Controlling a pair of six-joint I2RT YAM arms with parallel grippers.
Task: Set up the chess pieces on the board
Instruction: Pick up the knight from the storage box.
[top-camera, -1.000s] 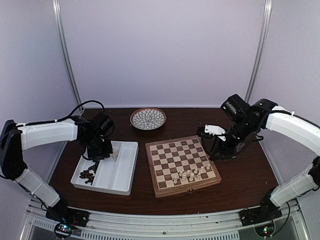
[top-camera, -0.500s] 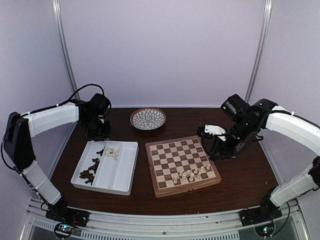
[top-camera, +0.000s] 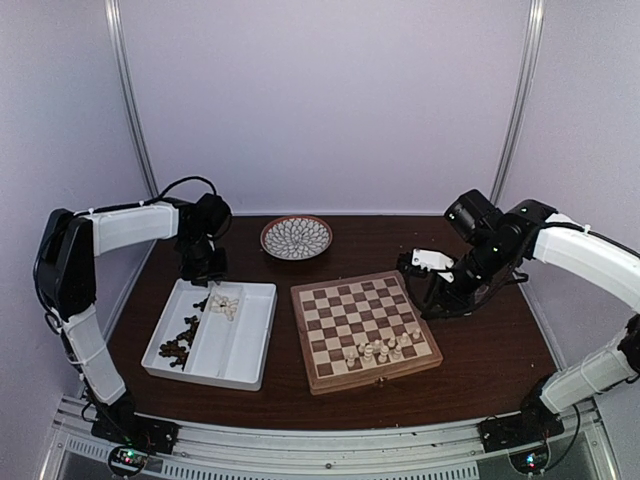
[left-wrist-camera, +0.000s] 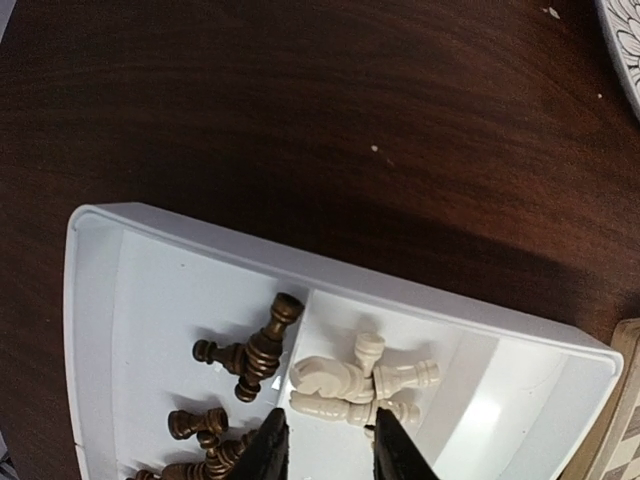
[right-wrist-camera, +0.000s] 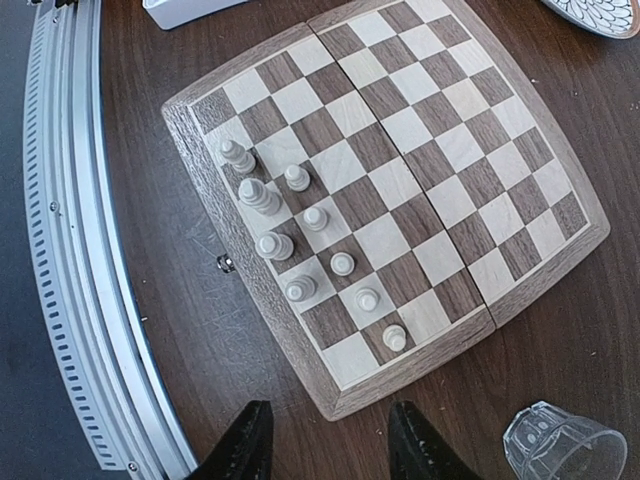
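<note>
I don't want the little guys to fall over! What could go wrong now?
The cream pieces lie heaped and touching in the tray, so the left gripper might pinch two or flick one out. A dark piece lies at the divider right beside them and could get caught too. On the board, the standing pieces are close together; setting another down could topple a neighbour.

Plenty of bare squares across the far and left of the board (top-camera: 345, 305), cream pieces (top-camera: 382, 350) crowd only its near side, a slim strip of bench (top-camera: 285, 340) runs between board and white tray (top-camera: 250, 345), and a clear glass (right-wrist-camera: 563, 445) sits just off the board's right edge.
</note>
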